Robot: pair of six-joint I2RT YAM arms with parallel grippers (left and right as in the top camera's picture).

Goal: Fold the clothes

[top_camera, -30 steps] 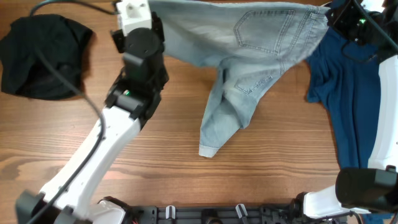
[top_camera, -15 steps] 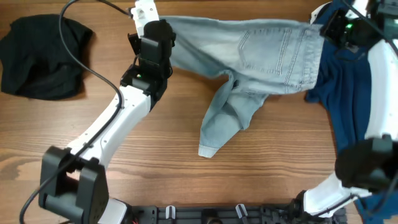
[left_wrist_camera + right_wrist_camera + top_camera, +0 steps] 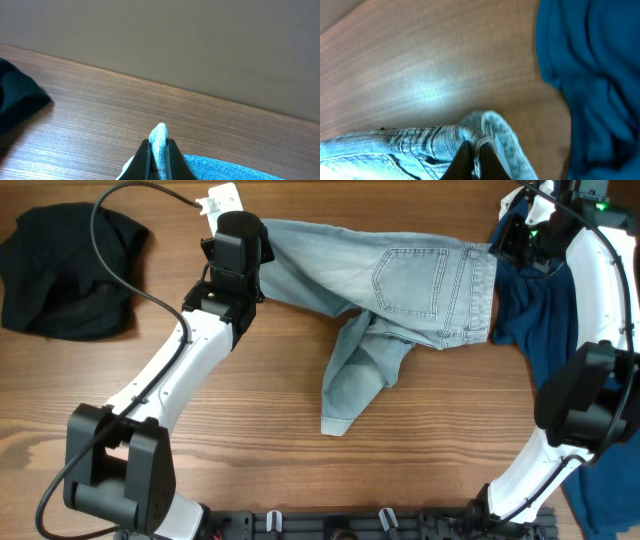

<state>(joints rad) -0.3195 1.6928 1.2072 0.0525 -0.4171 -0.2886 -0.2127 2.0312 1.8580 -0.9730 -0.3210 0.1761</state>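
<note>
Pale-blue denim shorts [image 3: 400,280], part of the clothes, hang stretched between my raised grippers over the far half of the table, back pocket up. One leg [image 3: 355,380] trails toward the front. My left gripper [image 3: 245,235] is shut on the shorts' left edge; in the left wrist view the fingers [image 3: 159,152] pinch a denim fold [image 3: 159,135]. My right gripper [image 3: 505,242] is shut on the waistband at the right end, as the right wrist view [image 3: 476,152] shows. A dark-blue garment [image 3: 550,330] lies under and beside that end. A black garment [image 3: 65,270] sits at the far left.
The dark-blue garment [image 3: 592,75] runs down the table's right edge. The black garment's corner [image 3: 15,102] shows left of my left gripper. Bare wood [image 3: 250,430] lies in front of the shorts. A rail of fixtures [image 3: 330,522] lines the front edge.
Both grippers have come down and slightly nearer, carrying the shorts. The shorts hung stretched between the grippers a second ago and still do, only lower, with the waistband on the right.
</note>
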